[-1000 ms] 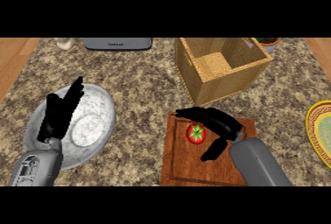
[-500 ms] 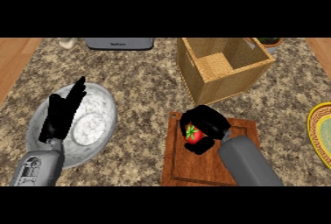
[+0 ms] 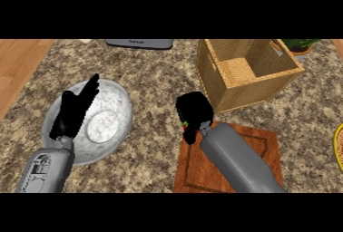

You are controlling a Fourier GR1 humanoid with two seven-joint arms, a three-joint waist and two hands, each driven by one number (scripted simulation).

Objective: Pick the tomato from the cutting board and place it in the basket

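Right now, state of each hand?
Left hand: open, fingers straight, holding nothing, over the bowl.
Right hand: shut on the tomato, mostly hidden.

One tomato (image 3: 185,123) – only a sliver of red and green showing under the curled fingers of the right hand (image 3: 195,113). One cutting board (image 3: 264,140), beneath and behind that hand's forearm. One wooden basket (image 3: 234,79), just beyond the same hand. One marbled bowl (image 3: 110,118) under the left hand (image 3: 72,113) – two hands in all. One grey appliance (image 3: 139,43) far ahead of the left hand.
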